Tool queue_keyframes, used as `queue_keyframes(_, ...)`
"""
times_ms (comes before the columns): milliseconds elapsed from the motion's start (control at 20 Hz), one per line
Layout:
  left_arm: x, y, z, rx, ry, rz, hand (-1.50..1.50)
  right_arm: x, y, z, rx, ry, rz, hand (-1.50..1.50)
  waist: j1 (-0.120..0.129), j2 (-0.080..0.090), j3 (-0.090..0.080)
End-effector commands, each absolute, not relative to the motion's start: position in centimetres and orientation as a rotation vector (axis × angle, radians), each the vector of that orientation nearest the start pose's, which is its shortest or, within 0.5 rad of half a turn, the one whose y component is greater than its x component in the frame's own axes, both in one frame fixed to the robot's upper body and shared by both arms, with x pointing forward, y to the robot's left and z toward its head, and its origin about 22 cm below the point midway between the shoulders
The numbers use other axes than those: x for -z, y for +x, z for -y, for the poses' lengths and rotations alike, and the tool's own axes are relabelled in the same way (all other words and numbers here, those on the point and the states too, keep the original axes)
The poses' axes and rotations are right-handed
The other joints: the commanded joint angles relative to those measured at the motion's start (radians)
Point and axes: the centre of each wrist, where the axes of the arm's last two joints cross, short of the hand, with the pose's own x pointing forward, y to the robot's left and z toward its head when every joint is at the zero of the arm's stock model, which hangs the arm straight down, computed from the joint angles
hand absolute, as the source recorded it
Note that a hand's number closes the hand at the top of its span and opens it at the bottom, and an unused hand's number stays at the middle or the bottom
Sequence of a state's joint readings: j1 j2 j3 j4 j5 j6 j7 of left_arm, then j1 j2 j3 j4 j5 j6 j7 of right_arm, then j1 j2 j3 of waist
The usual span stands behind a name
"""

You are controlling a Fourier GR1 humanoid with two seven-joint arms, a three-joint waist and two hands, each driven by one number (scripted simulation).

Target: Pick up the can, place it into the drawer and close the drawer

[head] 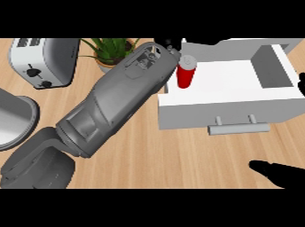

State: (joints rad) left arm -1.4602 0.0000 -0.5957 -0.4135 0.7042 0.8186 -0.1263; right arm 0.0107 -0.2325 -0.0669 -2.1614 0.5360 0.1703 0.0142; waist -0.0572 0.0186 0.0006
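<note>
**Can at the drawer's left wall, released**

Nearest the camera, the grey left forearm [109, 104] rises from the near left corner toward the far centre. Left of it stand a brushed-metal cylindrical pot [5, 117] and a silver toaster [42, 60]; a green potted plant [111, 49] sits behind.

The black left hand [167, 46] is mostly hidden by its wrist; whether its fingers are curled cannot be told. Just right of it, the red can with a silver top [186, 73] stands upright inside the open white drawer [273, 91], close to the left wall.

Judgement: the can is released in the drawer; withdraw the left hand without tipping it, then push on the grey bar handle [239, 128].

The black right hand [292, 175] shows at the near right, fingers extended.
</note>
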Motion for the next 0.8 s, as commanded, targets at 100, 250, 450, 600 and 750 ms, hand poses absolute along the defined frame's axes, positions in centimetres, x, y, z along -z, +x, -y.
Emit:
queue_keyframes(100,-18.5,42.4,1.7,0.043,0.229,1.795,-1.5,-13.5,21.7,24.7,-0.884,-0.875,1.879,-1.5,0.028,-0.008,0.0)
queue_keyframes(250,-20.0,42.3,2.3,0.052,0.205,1.801,-1.5,-10.4,22.7,23.9,-0.984,-0.902,1.817,-1.5,0.048,-0.012,0.0)
queue_keyframes(450,-19.6,42.3,1.5,0.029,0.206,1.776,-1.5,-7.8,25.6,23.3,-1.027,-1.004,1.709,-1.5,0.073,-0.016,0.0)
queue_keyframes(600,-20.6,42.6,-0.8,0.041,0.218,1.791,-1.5,-5.7,25.6,23.4,-0.968,-1.026,1.713,-1.5,0.08,-0.024,0.0)
queue_keyframes(750,-20.0,42.1,-1.0,0.046,0.2,1.781,-1.5,-4.9,28.8,22.7,-0.917,-1.04,1.702,-1.5,0.097,-0.023,0.0)
